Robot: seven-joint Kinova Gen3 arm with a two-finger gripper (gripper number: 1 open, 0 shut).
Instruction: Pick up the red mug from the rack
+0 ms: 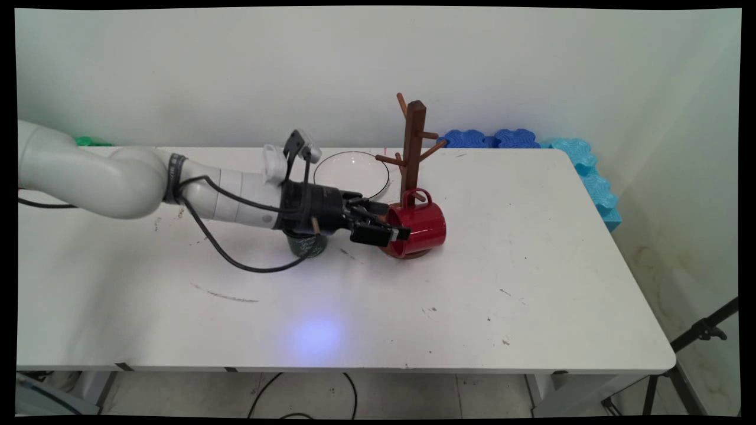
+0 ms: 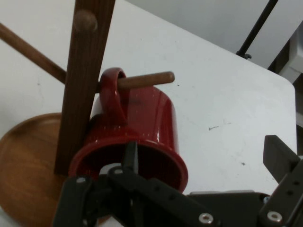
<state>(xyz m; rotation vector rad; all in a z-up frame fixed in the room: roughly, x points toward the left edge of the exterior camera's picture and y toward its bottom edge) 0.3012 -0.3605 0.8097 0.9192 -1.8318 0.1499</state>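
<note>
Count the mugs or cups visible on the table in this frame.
2. A red mug hangs by its handle on a peg of the wooden mug tree, at the gripper. A dark green cup stands under the arm's wrist, mostly hidden.

red mug (image 1: 420, 227), brown wooden rack (image 1: 413, 147), white table (image 1: 531, 283)

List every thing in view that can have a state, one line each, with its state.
Red mug: on its side, handle hooked over a lower peg of the mug tree.
Mug tree: upright on its round wooden base.
Claw: open, one finger inside the mug's mouth, the other outside, clear of the wall.
White plate: lying flat behind the arm.
Green cup: partly hidden under the wrist.
</note>
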